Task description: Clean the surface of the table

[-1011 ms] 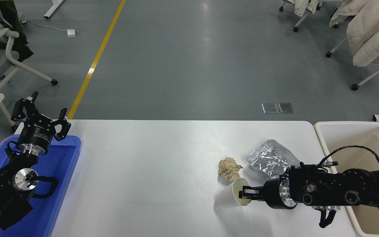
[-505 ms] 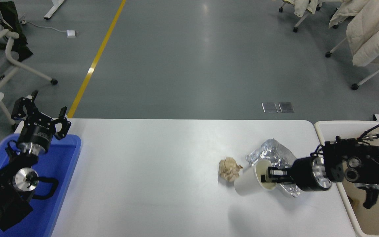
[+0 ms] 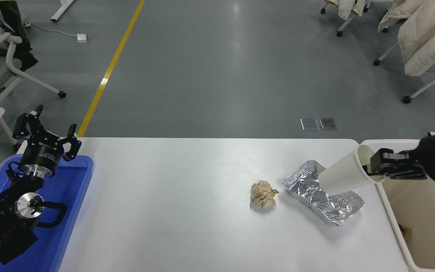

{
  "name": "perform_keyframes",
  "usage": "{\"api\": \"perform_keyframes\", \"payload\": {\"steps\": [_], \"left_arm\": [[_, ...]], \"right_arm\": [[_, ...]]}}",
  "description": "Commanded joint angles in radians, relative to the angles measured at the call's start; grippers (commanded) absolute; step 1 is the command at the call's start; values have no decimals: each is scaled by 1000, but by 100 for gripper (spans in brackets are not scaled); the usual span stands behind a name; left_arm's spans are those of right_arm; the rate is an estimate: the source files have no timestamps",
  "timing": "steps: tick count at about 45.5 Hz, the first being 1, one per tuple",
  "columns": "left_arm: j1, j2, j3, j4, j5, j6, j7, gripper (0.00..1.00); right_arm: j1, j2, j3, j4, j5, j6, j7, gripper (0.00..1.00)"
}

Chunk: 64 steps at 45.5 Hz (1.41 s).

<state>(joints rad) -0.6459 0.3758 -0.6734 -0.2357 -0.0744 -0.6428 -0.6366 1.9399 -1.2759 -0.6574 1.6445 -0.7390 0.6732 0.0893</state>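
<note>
Lifted off the table surface (image 3: 172, 196), the paper cup (image 3: 344, 173) now hangs at the cream bin (image 3: 391, 211) rim. Right gripper (image 3: 372, 168) grasps its lip; left gripper (image 3: 45, 138), parked, is spread. No writing is legible.

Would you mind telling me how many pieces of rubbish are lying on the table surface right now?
2: a crumpled brown paper ball right of centre, and a crushed foil wrapper just right of it. The white paper cup is lifted in the right gripper, not on the table surface.
</note>
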Motion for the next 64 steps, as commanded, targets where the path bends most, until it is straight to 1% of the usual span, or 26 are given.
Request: {"api": "perform_keyframes", "payload": {"steps": [1, 10, 21, 30, 37, 47, 54, 61, 64], "left_arm": [[0, 0, 0, -1, -1, 0, 0, 100], [0, 0, 1, 1, -1, 0, 0, 100], [0, 0, 0, 1, 1, 0, 0, 100], [0, 0, 0, -1, -1, 2, 0, 100], [0, 0, 0, 1, 1, 0, 0, 100], [0, 0, 0, 1, -1, 0, 0, 100], [0, 0, 0, -1, 1, 0, 0, 100], [0, 0, 0, -1, -1, 0, 0, 100], [0, 0, 0, 1, -1, 0, 0, 100]], "right_arm": [[67, -72, 15, -17, -54, 89, -5, 0], [60, -85, 15, -52, -66, 91, -5, 0], [7, -54, 24, -236, -60, 63, -3, 0], [-137, -36, 32, -294, -57, -170, -2, 0], [-271, 4, 32, -393, -30, -334, 1, 0], [-524, 133, 36, -586, 211, -517, 3, 0], [-685, 216, 54, -725, 322, -609, 1, 0], [-900, 358, 122, -911, 464, -710, 1, 0], [-987, 417, 169, -992, 498, -742, 3, 0]]}}
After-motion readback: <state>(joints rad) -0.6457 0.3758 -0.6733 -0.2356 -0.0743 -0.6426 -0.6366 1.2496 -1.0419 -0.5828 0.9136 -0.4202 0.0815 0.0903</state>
